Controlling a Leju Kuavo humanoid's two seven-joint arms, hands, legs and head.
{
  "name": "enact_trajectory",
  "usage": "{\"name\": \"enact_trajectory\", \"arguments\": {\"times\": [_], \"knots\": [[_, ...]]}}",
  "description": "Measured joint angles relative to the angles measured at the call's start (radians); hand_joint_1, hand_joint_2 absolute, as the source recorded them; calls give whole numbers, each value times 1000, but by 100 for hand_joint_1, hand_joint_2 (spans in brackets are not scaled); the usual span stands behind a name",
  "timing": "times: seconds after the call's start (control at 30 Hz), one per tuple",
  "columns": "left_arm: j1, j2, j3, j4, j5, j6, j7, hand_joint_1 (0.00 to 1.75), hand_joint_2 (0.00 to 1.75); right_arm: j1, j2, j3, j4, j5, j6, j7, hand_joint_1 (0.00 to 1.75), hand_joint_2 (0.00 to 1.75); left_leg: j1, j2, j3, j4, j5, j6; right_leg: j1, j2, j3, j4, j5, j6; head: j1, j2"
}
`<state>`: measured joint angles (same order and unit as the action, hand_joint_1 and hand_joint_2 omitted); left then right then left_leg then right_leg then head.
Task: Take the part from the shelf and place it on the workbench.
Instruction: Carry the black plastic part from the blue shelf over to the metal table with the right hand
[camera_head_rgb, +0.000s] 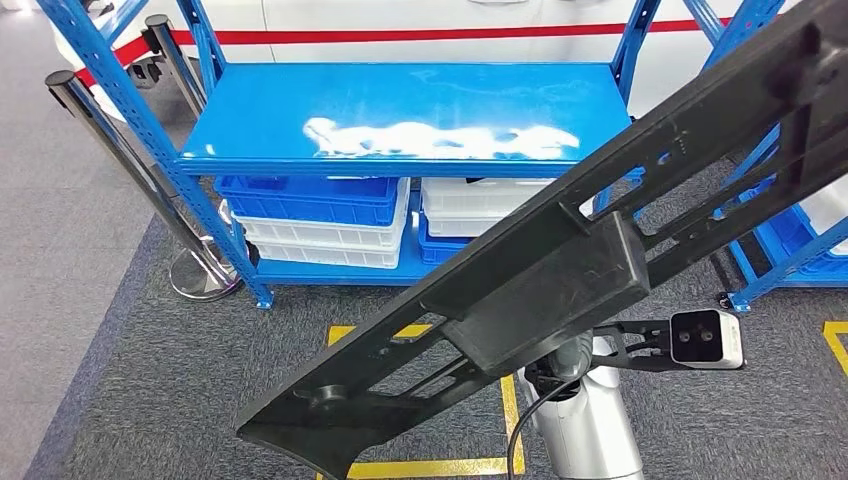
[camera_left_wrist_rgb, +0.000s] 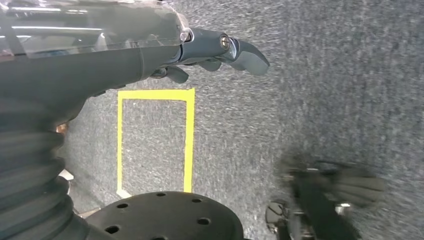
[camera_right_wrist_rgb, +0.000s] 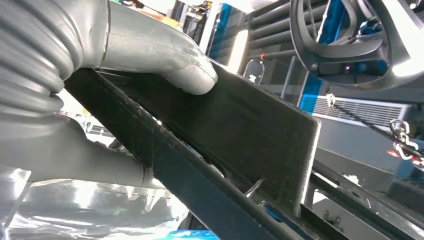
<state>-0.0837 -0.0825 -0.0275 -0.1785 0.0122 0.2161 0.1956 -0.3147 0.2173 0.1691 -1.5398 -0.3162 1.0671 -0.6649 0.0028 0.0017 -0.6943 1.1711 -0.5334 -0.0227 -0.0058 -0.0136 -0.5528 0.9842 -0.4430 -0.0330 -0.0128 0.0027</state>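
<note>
Head view: long black part (camera_head_rgb: 540, 270) runs diagonally across the frame, off the shelf, carried in front of the robot above the grey carpet (camera_head_rgb: 130, 400). Blue shelf (camera_head_rgb: 400, 110) behind it has a bare top deck, with blue and white bins (camera_head_rgb: 320, 215) stacked below. Right arm (camera_head_rgb: 590, 420) rises under the part near its boxy middle section. Yellow floor tape (camera_head_rgb: 430, 466) sits below. No desk here.

Left wrist view: left hand (camera_left_wrist_rgb: 220, 50) hangs over the carpet, fingers loosely extended, gripping nothing. Yellow tape rectangle (camera_left_wrist_rgb: 187, 135) lies on the floor beneath.

Right wrist view: right hand (camera_right_wrist_rgb: 145, 55) is clamped on the part (camera_right_wrist_rgb: 240, 135), thumb (camera_right_wrist_rgb: 180, 65) pressing on its flat black face, other fingers coming round the part's far side.

Risks, judged: the part is long and held by 1 hand near mid-length, so it could pivot or slip in the grip during a turn. The far end sticks out toward the shelf uprights on the right; swinging round could clip a post or the stanchion (camera_head_rgb: 130, 170). The part also blocks much of the head view, making desk placement harder to judge.
</note>
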Motion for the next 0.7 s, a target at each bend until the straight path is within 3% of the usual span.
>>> {"name": "enact_trajectory", "arguments": {"times": [0.03,0.07,0.13,0.17,0.2,0.27,0.3,0.37,0.4,0.47,0.53,0.57,0.6,0.63,0.7], "knots": [[-1,1,0,0,-1,0,0,0,175,3,0,0,-2,0,-1,0,175,175,2,0,-6,63,-30,-4,0,-1,-17,2,12,0,0,0],[-2,1,0,0,-1,0,1,0,175,6,0,-1,-3,0,-1,1,175,175,4,0,-3,108,-33,-8,0,-2,-36,6,25,2,0,0],[-3,3,0,0,-2,1,1,0,175,12,0,-2,-4,-1,-3,2,175,175,9,0,39,115,22,-15,-2,-2,-76,16,46,7,0,0],[-3,4,0,0,-3,2,-1,0,175,14,0,-3,-6,-2,-4,2,175,175,13,0,79,74,49,-17,-3,-1,-95,23,55,11,0,0],[-2,5,0,0,-4,3,-3,0,175,15,0,-4,-9,-2,-4,2,175,175,14,0,134,4,49,-18,-2,0,-112,33,62,16,-1,0],[2,6,-1,0,-8,5,-5,0,175,17,1,-6,-16,-4,-4,2,175,175,12,-1,220,-126,5,-8,0,1,-132,48,77,28,0,0],[4,7,-1,0,-11,6,-5,0,175,18,1,-7,-19,-5,-5,3,175,175,9,-2,240,-164,-16,0,1,0,-136,50,85,35,0,0],[6,6,-2,0,-15,7,-2,0,175,21,2,-7,-22,-7,-7,4,175,175,8,-1,235,-172,-9,18,-2,-1,-138,49,97,49,0,0],[7,6,-2,0,-15,8,-1,0,175,23,2,-8,-23,-7,-9,5,175,175,8,1,228,-172,0,27,-4,1,-144,61,85,55,1,0],[7,6,-2,0,-16,9,0,0,175,27,2,-8,-26,-9,-10,6,175,175,9,6,212,-173,19,40,-8,5,-178,145,17,64,2,0],[8,7,-2,0,-16,9,0,0,175,32,2,-9,-27,-11,-10,6,175,175,7,8,191,-171,36,43,-8,7,-222,279,-63,70,4,0],[8,7,-3,0,-16,9,0,0,175,35,1,-9,-27,-11,-11,6,175,175,6,8,182,-170,43,44,-8,8,-230,322,-82,71,4,0],[9,7,-3,0,-16,9,0,0,175,38,1,-10,-27,-12,-11,6,175,175,6,8,172,-168,49,43,-8,8,-217,327,-82,70,4,0],[8,7,-3,0,-16,9,0,0,175,40,1,-10,-27,-12,-11,6,175,175,5,8,166,-167,53,42,-8,8,-183,291,-66,67,4,0],[8,7,-3,0,-16,9,0,0,175,40,2,-10,-29,-12,-11,6,175,175,4,7,159,-164,58,38,-5,9,-83,150,-26,56,4,0]]}}
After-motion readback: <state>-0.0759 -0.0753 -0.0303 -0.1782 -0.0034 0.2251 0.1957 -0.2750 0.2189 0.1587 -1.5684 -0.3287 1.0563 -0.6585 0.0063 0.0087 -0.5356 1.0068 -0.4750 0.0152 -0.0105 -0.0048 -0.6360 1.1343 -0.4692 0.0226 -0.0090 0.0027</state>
